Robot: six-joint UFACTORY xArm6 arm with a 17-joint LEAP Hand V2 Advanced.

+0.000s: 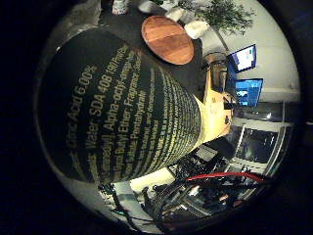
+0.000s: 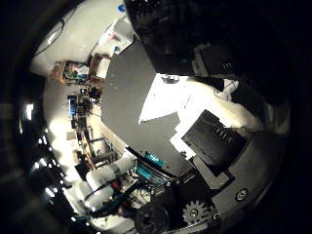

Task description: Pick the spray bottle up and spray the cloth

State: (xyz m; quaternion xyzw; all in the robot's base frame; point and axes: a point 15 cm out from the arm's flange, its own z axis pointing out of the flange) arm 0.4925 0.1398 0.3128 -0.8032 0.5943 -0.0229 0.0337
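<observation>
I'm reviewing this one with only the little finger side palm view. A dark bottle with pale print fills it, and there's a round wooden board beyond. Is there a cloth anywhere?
Observer: Yes. The thumb side view shows a white cloth lying on the dark grey table.
Operator: Is anything covering it?
Observer: Black and white parts of the robot hand hide one side of it.
Operator: Does the bottle touch it?
Observer: The dark spray bottle looms next to the cloth's edge in that view, but I cannot tell whether they touch.
</observation>
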